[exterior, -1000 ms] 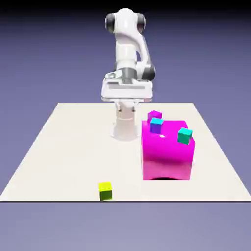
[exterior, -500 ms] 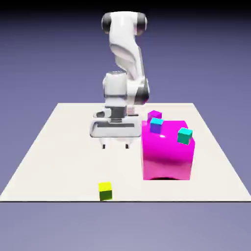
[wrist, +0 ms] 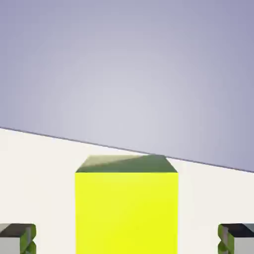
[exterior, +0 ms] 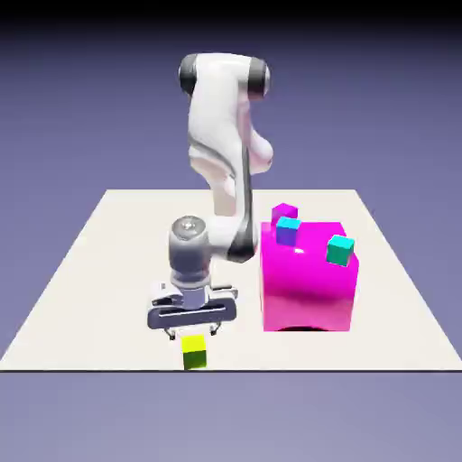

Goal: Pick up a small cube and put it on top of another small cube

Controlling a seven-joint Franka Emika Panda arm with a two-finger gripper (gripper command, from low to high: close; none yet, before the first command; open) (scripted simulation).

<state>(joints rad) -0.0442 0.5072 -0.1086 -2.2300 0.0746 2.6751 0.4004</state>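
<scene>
The yellow-green cube sits on the table right at its near edge, a bit toward the exterior view's left of centre. The gripper hangs directly over it, pointing down, with the hand's grey bar just above the cube's yellow top. From the outside camera it's hard to say whether the fingertips are level with the cube or a touch above it.

The hand view clears up the sideways part: the yellow-green cube fills the middle of the picture, bright yellow face toward the camera and a thin darker green face at its upper end. One grey fingertip shows in the bottom left corner and the other in the bottom right, each well clear of the cube's sides with white table visible in between. So the fingers are spread wide and nothing is pinched; the cube is centred between them but not touched.

Over on the exterior view's right stands the big magenta block. On top of it are the cyan-topped cube near the back left corner, a small magenta cube just behind that one, and a teal cube toward the right edge.
</scene>
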